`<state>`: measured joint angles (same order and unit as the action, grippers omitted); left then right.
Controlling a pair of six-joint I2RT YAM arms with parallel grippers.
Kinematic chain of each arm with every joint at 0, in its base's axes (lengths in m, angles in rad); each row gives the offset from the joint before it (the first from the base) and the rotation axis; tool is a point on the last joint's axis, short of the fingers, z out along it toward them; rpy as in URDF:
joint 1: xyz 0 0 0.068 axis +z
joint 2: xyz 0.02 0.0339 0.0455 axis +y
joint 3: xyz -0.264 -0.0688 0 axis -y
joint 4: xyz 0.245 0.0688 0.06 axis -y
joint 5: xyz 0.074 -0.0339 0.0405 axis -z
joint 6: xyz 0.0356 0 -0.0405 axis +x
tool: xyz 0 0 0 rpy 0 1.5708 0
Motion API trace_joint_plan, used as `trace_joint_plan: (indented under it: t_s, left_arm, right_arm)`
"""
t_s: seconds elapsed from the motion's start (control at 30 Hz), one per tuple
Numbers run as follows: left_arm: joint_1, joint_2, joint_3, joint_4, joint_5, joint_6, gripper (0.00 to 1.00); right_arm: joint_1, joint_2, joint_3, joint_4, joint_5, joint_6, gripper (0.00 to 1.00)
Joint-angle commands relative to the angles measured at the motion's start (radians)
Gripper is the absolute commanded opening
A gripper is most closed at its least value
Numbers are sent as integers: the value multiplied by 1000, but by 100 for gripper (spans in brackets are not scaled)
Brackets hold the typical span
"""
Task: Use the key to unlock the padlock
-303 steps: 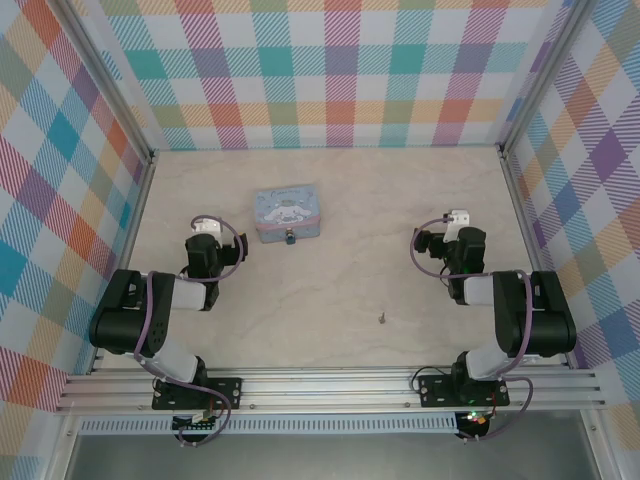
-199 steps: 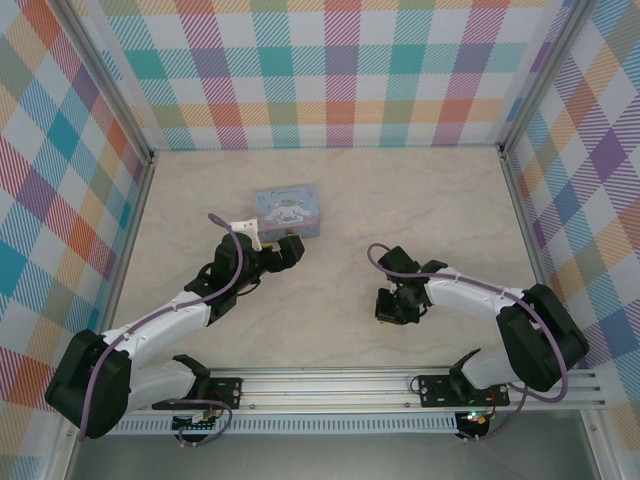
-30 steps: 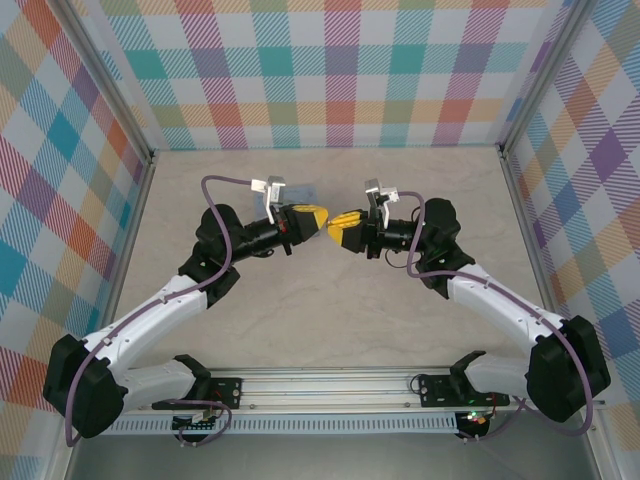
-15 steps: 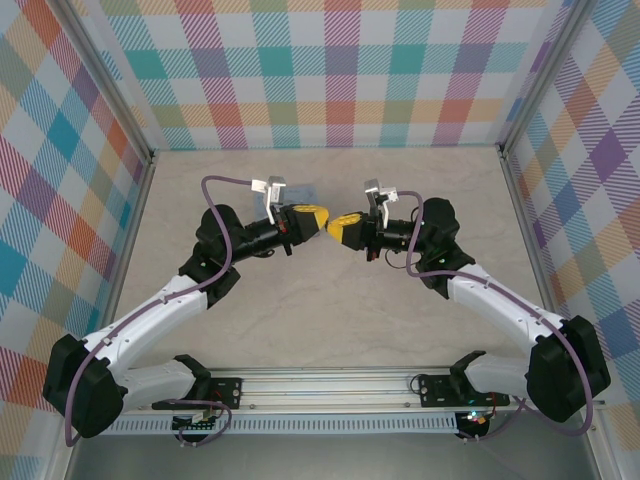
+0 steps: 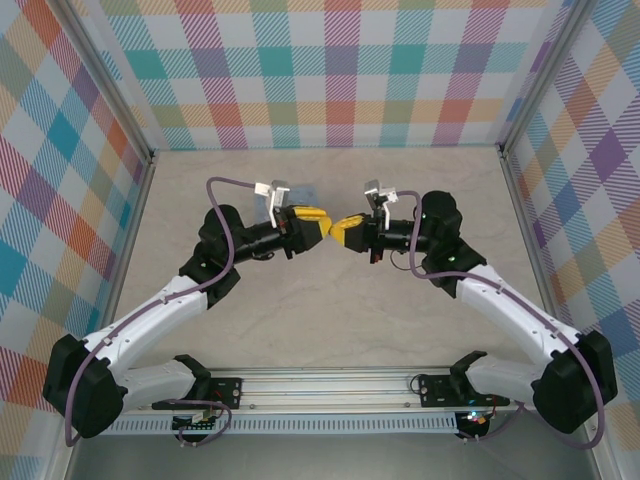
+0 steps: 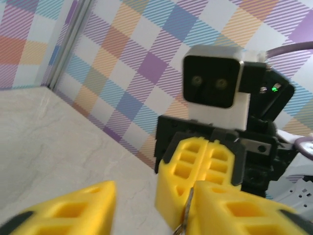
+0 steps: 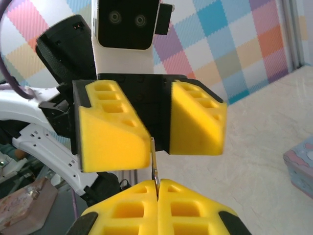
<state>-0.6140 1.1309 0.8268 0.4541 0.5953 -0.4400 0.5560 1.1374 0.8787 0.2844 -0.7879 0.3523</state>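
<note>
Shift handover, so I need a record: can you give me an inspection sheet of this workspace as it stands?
Surface: pale marbled tabletop, no spills seen.
Job's things: key pinched in the right pincer, tip in the gap between the fingers of the left pincer; padlock's place cannot be told.
Clutter: pale blue tin, partly hidden by the left arm.
Grippers: left pincer open; right pincer shut on the key; tips facing, above the table.
Cables: purple cable looped along each arm.
Surroundings: checked pastel walls; metal rail at the near edge.
</note>
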Motion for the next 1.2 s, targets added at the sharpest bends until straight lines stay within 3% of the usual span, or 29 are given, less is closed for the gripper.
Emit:
trace_joint_plan:
  t_s: [0.0,0.1,0.23,0.37,0.5,0.7,0.93,1.17]
  left_arm:
    - [-9,-61,-6,-91,-47,71,65]
    - [1,-102,5,-212,-146,118,84]
    - [41,-144,3,-336,-260,130,99]
    - [75,-126,49,-563,-485,150,100]
    - [98,6,130,-755,-701,237,100]
    - [142,310,279,-741,-576,289,100]
    - [140,617,525,-783,-523,341,100]
    - [121,785,672,-844,-469,378,100]
  right_arm:
    - [5,-39,47,-238,66,-151,1]
    - [2,-55,46,-363,176,-206,2]
    - [-7,-48,42,-484,322,-235,2]
    - [-11,-19,34,-544,445,-224,2]
    - [-12,9,20,-564,563,-200,1]
    - [-18,19,12,-604,677,-165,1]
    - [-21,-27,-22,-665,752,-128,1]
    - [-24,-62,-50,-688,788,-106,1]
